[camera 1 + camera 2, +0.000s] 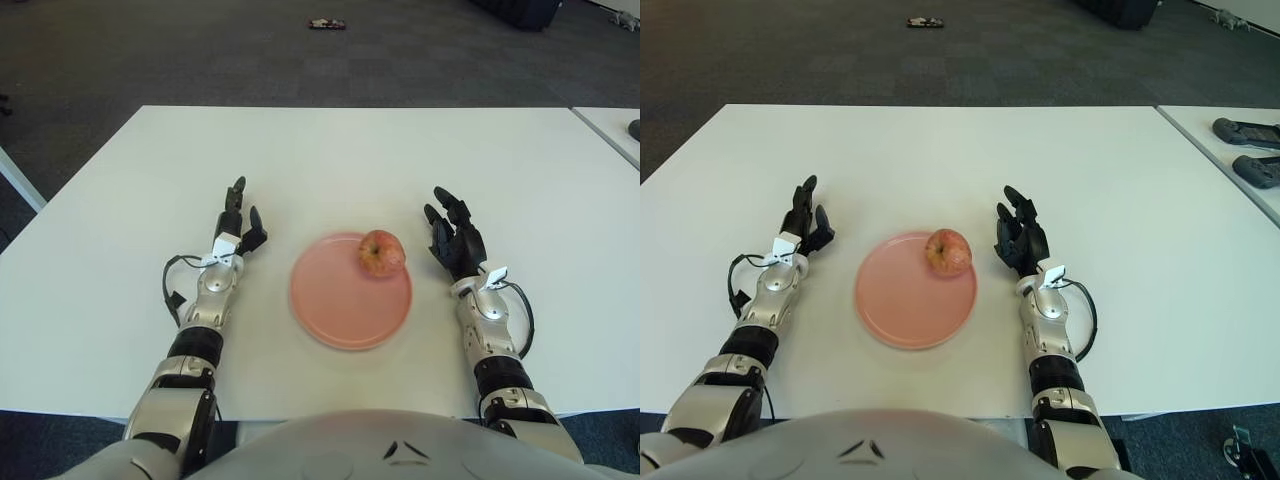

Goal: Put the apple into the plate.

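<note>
A red-yellow apple [382,252] sits on the far right part of a pink plate [340,300] on the white table [330,150]. My right hand [455,238] is just right of the plate, fingers spread, a short gap from the apple and holding nothing. My left hand [236,217] shows left of the plate, low by the table, fingers extended and empty.
A second white table [1230,150] stands at the right with two dark devices [1250,150] on it. A small dark object [327,22] lies on the grey floor beyond the table.
</note>
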`<state>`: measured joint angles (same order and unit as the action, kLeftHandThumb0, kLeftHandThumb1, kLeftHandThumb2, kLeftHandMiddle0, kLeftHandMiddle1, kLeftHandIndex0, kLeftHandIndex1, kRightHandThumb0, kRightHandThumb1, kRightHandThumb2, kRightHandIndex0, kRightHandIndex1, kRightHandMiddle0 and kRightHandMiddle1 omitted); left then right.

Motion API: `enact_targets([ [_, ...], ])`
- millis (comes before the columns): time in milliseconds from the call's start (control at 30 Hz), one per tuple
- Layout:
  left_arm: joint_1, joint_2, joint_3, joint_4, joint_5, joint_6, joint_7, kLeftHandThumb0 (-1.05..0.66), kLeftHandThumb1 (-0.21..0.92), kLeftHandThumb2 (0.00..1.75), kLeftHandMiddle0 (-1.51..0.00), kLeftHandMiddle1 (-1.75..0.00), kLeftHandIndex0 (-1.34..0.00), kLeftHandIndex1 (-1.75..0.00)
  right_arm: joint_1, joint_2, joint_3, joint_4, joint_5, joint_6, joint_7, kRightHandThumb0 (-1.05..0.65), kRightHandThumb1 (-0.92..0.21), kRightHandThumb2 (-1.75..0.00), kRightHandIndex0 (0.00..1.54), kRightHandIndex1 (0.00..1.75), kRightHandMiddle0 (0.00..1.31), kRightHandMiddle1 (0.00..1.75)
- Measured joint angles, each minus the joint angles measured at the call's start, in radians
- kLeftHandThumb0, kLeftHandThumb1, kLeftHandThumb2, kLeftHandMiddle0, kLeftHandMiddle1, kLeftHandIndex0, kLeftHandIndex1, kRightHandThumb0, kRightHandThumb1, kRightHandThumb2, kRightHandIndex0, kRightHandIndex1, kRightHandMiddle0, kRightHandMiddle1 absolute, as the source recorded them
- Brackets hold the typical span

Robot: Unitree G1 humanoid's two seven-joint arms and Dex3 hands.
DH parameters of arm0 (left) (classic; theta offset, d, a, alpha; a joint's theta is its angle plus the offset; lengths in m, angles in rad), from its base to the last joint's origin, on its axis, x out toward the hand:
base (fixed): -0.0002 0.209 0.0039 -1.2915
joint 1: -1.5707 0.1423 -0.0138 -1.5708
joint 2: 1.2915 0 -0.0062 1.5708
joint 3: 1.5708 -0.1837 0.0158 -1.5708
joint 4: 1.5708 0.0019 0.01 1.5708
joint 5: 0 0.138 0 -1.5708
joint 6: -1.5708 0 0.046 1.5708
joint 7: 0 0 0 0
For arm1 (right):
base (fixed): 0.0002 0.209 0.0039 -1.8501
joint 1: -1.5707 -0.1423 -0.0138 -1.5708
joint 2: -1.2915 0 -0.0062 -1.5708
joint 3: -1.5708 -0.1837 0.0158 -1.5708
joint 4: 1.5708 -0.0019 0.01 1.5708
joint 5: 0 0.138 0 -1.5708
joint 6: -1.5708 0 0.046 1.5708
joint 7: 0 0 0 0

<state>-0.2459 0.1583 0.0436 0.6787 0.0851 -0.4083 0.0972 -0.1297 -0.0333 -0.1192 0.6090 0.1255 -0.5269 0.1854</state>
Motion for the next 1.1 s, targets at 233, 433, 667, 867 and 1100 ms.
enact_targets([
  [233,0.032,0.0,0.0,-0.052,-0.002,0.025,-0.011,-0.84,0.92,1.0,-0.06,0.0,0.0,-0.16,0.001,0.0,0.002,0.001,-0.003,0.0,-0.004,-0.61,-0.92,-0.6,0.24,0.0,0.0,0.48],
  [433,0.054,-0.003,0.0,-0.088,-0.003,0.042,-0.011,-0.84,0.92,1.01,-0.05,0.0,0.0,-0.14,0.001,-0.001,0.004,0.001,-0.005,0.0,-0.004,-0.62,-0.92,-0.6,0.24,0.0,0.0,0.48],
  [667,0.066,-0.014,0.006,-0.114,-0.007,0.059,-0.011,-0.83,0.92,1.01,-0.06,0.0,0.0,-0.16,0.001,-0.001,0.004,0.001,-0.006,0.0,-0.005,-0.63,-0.92,-0.57,0.24,0.0,0.0,0.47],
  [867,0.08,-0.027,0.012,-0.132,-0.007,0.058,-0.01,-0.81,0.92,1.01,-0.07,-0.01,0.0,-0.19,0.002,-0.001,0.005,0.001,-0.011,0.0,-0.009,-0.62,-0.92,-0.56,0.24,0.0,0.0,0.46],
  [1100,0.094,-0.039,0.016,-0.144,-0.007,0.047,-0.009,-0.8,0.92,1.01,-0.08,-0.01,0.0,-0.21,0.009,0.0,0.005,-0.008,-0.013,0.0,-0.011,-0.61,-0.92,-0.58,0.26,0.01,0.0,0.48],
])
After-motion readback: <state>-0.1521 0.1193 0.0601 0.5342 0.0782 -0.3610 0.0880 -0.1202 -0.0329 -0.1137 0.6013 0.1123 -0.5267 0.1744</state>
